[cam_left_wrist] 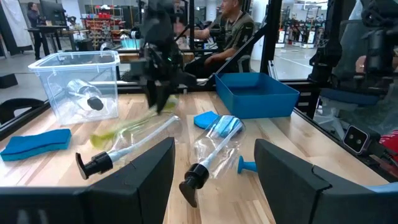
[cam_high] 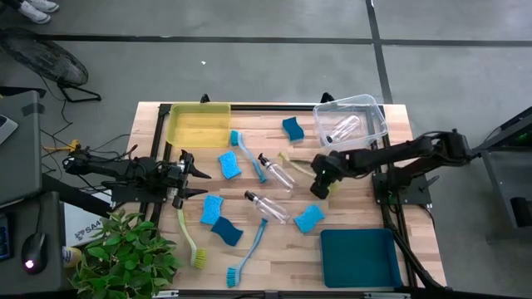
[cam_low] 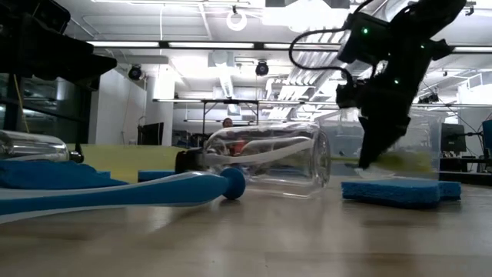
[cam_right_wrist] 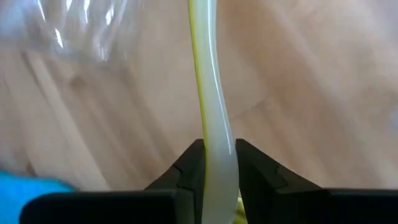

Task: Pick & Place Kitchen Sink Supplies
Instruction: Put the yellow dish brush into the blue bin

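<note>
Yellow-green dish brush (cam_right_wrist: 210, 106), mid-table beside the clear bottle (cam_high: 278, 173); your right gripper (cam_right_wrist: 214, 163) has its jaws closed on the handle, your left gripper (cam_high: 184, 176) waits half-open at the table's left; risk: the thin handle may pivot or slip when you lift; long axis runs from the gripper toward the bottle

Nothing legible here: only a cut-off scrap of lettering on a white sheet (cam_high: 81, 226) behind the left hand (cam_high: 189, 175), too small to read.
</note>
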{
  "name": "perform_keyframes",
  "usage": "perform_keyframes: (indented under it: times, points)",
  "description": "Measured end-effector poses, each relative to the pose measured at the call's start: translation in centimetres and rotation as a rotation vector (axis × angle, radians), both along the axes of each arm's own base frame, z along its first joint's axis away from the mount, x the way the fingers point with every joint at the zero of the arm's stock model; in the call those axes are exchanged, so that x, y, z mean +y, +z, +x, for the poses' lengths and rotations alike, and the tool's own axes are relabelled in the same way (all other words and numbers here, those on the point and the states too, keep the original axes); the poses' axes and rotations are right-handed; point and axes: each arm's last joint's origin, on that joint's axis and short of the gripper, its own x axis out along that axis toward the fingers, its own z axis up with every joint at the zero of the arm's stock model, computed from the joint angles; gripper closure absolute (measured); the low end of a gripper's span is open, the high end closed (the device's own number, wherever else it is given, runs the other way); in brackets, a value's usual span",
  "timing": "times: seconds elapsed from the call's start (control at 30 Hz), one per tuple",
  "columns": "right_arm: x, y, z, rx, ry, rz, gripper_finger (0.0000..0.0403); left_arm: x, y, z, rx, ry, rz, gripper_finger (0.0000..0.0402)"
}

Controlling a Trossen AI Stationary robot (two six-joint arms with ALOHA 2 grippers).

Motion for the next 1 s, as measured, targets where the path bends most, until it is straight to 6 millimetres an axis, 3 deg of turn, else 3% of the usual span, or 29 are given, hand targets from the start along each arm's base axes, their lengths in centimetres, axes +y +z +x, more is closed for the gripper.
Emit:
perform_keyframes:
  times: [0.27, 0.37, 0.63, 0.77, 1.0]
  points:
    - [-1.8, 2.5, -0.9, -0.102, -0.060, -0.112, 0.0342, 0.0, 0.0, 0.0, 0.000, 0.000, 0.000, 0.0186]
    - [-2.2, 3.8, -0.7, -0.214, -0.096, -0.191, 0.0342, 0.0, 0.0, 0.0, 0.000, 0.000, 0.000, 0.0186]
    - [-1.3, 7.7, -1.3, -0.428, 0.031, -0.391, 0.0342, 0.0, 0.0, 0.0, 0.000, 0.000, 0.000, 0.0186]
    - [0.3, 10.8, -3.0, -0.489, 0.069, -0.341, 0.0342, 0.0, 0.0, 0.0, 0.000, 0.000, 0.000, 0.0186]
    - [3.1, 18.2, -8.2, -0.528, 0.121, -0.313, 0.0342, 0.0, 0.0, 0.0, 0.000, 0.000, 0.000, 0.0186]
